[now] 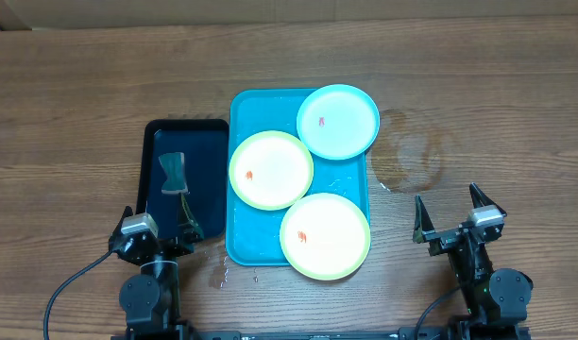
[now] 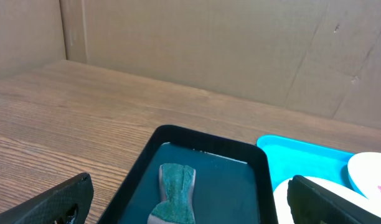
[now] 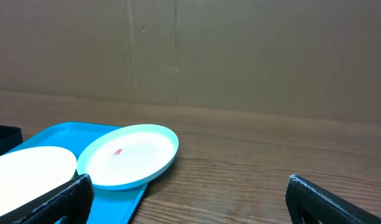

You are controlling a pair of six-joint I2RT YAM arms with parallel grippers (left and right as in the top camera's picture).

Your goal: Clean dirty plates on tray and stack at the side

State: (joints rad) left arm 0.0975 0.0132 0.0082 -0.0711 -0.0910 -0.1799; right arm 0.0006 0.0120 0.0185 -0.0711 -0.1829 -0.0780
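The cyan-blue tray [image 1: 244, 244] lies in the middle of the table with three plates on it. A light cyan plate [image 1: 338, 121] overhangs its far right corner. One yellow-green plate [image 1: 271, 170] sits mid-left and another [image 1: 325, 236] at the near right; each carries a small orange-red smear. My left gripper [image 1: 160, 219] stands open at the near end of a black tray, nothing between its fingers [image 2: 53, 205]. My right gripper [image 1: 448, 203] is open over bare wood to the right of the tray. The right wrist view shows the cyan plate [image 3: 128, 163] ahead-left.
A narrow black tray [image 1: 206, 151] lies against the blue tray's left side, holding a green sponge [image 1: 174, 173], seen straight ahead in the left wrist view [image 2: 175, 199]. A faint wet ring [image 1: 412, 156] marks the wood right of the cyan plate. Cardboard walls stand behind the table.
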